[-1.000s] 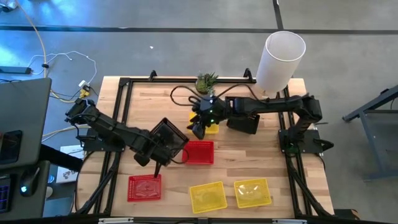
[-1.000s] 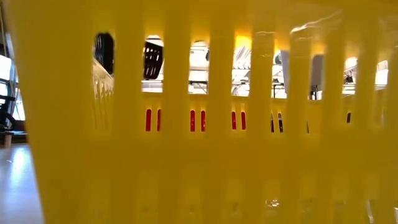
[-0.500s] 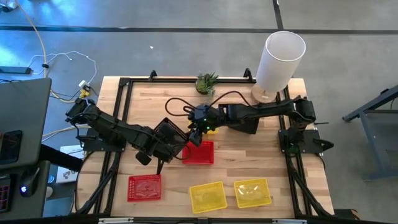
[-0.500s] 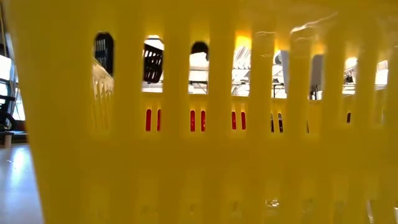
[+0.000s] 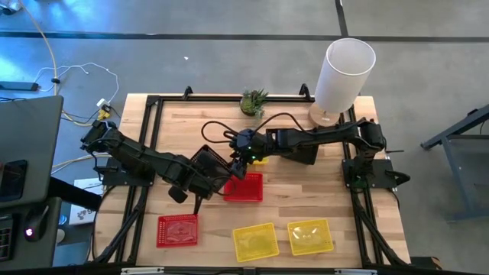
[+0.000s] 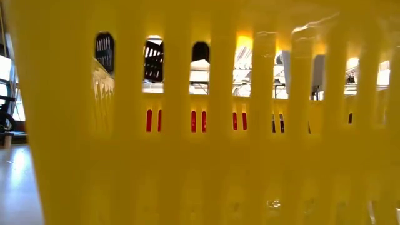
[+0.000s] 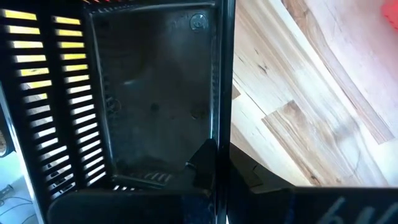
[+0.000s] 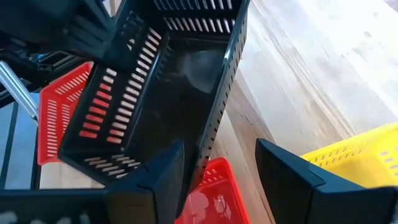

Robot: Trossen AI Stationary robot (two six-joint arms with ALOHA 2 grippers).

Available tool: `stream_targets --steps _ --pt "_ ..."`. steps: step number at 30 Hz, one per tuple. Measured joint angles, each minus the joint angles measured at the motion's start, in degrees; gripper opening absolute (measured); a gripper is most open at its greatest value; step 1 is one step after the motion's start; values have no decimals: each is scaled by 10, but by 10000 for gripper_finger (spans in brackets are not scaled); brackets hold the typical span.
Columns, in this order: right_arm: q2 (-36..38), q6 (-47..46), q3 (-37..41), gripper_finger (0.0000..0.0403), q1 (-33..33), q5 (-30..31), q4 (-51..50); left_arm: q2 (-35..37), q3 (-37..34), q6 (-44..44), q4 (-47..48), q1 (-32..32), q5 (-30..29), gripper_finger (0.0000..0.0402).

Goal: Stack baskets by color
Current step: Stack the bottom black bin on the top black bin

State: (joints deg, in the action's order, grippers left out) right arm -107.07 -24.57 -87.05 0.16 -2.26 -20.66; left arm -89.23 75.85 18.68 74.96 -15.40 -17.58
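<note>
From overhead I take the red basket [image 5: 244, 187] in the middle of the worktop [image 5: 183, 130] as my landmark. A second red basket [image 5: 177, 230] sits toward the front edge on the left arm's side of it, well apart. Two yellow baskets lie along that same front edge: one [image 5: 255, 241] almost straight in front of the landmark, the other [image 5: 310, 236] just beside that, toward the right arm's side. A third yellow basket [image 5: 260, 157] peeks out just behind the landmark, mostly hidden under the right arm. Further back stand a small green plant [image 5: 254, 100] at the rear edge and a tall white cylinder [image 5: 344, 72] at the rear corner on the right arm's side.

My table-level camera is nearly blinded: a yellow basket wall [image 6: 200, 156] fills it, and through its slots I only catch slivers of dark mesh and red.

The left claw [image 5: 200, 177] is closed on the rim of a black basket [image 5: 208, 166], holding it tilted on edge just beside the landmark on the left arm's side, its far corner overlapping the red rim. The left arm reaches in low from its base at the worktop's side.

The right claw [image 5: 243, 162] hangs at the landmark's back edge, fingers partly open with the black basket's raised wall [image 8: 217, 106] between them. I cannot tell whether they touch it. The right arm stretches nearly flat across the worktop from its base.
</note>
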Motion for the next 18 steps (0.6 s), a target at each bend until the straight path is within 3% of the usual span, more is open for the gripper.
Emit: stream_targets --steps 5,9,18 --pt "-7 -22 0 182 1 -10 -1 0 0 -3 -33 0 -9 0" --pt "-11 -38 0 158 1 -28 -8 0 0 -1 -47 0 -10 0" --pt "-11 -23 0 22 1 -25 -9 0 0 -1 -55 0 -16 0"
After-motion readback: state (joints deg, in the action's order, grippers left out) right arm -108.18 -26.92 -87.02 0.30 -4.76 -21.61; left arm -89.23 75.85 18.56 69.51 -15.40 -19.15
